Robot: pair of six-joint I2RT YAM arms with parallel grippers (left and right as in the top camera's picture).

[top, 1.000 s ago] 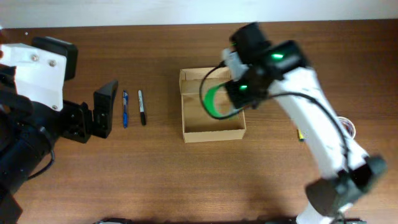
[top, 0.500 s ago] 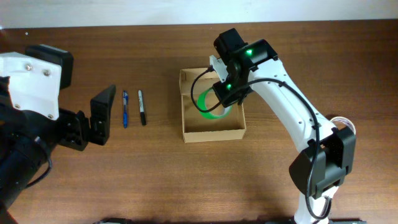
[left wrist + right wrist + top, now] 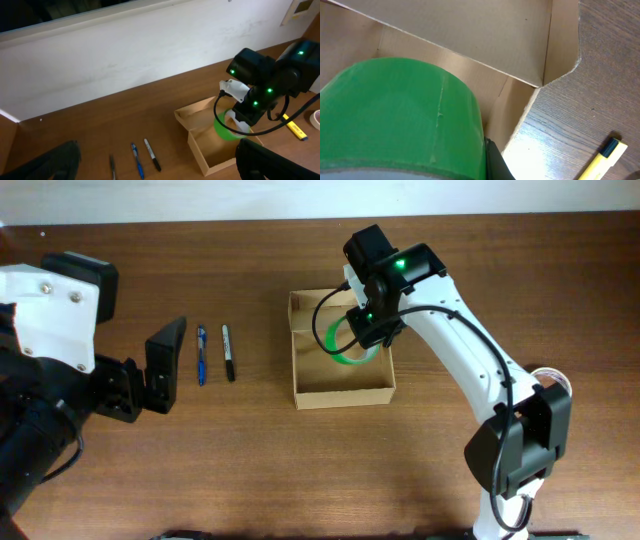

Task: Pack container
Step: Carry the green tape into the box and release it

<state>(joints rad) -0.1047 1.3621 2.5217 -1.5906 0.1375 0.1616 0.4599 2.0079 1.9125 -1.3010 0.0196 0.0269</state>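
Note:
The container (image 3: pixel 343 395), an open tan cardboard box with its flap up at the back, sits mid-table, also seen in the left wrist view (image 3: pixel 200 152) and the right wrist view (image 3: pixel 470 35). My right gripper (image 3: pixel 366 328) is shut on a green tape roll (image 3: pixel 347 342) (image 3: pixel 225 128) (image 3: pixel 395 115), held over the box's back right corner. One black finger (image 3: pixel 496 165) shows pressed against the roll's side. Whether the roll touches the box floor I cannot tell. My left gripper (image 3: pixel 165 365) (image 3: pixel 156 172) stands wide open left of the box, holding nothing.
A blue pen (image 3: pixel 201 355) (image 3: pixel 137 161) and a black marker (image 3: pixel 228 352) (image 3: pixel 152 155) lie between my left gripper and the box; a dark pen (image 3: pixel 112 167) lies beside them. A yellow marker (image 3: pixel 600 160) (image 3: pixel 295 127) and a pale tape roll (image 3: pixel 315 117) lie right of the box.
My right arm moved down, lowering the green tape roll over the box's back right corner. The left arm has barely moved.

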